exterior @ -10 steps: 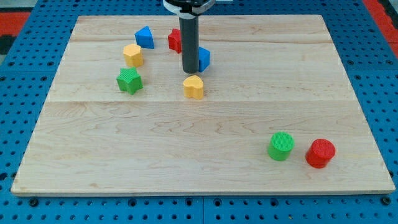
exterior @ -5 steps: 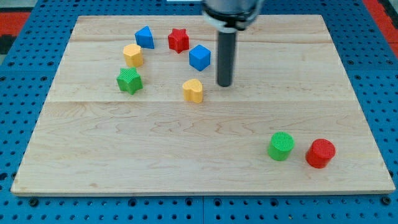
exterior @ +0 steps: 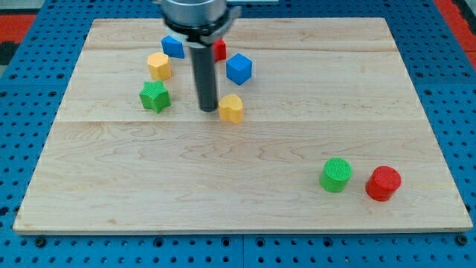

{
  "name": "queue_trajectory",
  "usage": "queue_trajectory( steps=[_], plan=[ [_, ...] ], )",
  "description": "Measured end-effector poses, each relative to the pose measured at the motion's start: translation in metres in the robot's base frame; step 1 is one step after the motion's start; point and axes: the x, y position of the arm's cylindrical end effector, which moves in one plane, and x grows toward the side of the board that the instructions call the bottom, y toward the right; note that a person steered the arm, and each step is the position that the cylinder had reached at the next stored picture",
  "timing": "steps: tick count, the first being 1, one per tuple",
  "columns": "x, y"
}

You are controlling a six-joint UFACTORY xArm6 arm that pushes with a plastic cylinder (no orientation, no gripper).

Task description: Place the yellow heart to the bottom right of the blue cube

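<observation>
1. The pale wooden board (exterior: 245,186) on its blue pegboard base (exterior: 30,97) fills the view, most blocks bunched at the view's upper left.
2. My dark rod drops from the view's top; my tip (exterior: 207,110) sits on the board just left of the yellow heart block (exterior: 231,109), close enough that I can't tell if they touch. There are no fingers here, just a bare rod, nothing held.
3. The blue cube (exterior: 239,68) lies just above the heart, slightly to the view's right.
4. The step, I'd say: lining up the push. The heart needs to go rightward, so a push toward the view's right suits.
5. Bystanders: green star-like block (exterior: 154,97), yellow hexagonal block (exterior: 158,65), another blue block (exterior: 173,46), red block (exterior: 220,49) half hidden behind the rod.
6. Well away at lower right: green cylinder (exterior: 335,175), red cylinder (exterior: 383,183).
</observation>
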Motion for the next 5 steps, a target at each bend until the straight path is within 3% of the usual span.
queue_trajectory(
  steps=[3, 5],
  plan=[
    [0.041, 0.015],
    [0.008, 0.077]
  ],
)
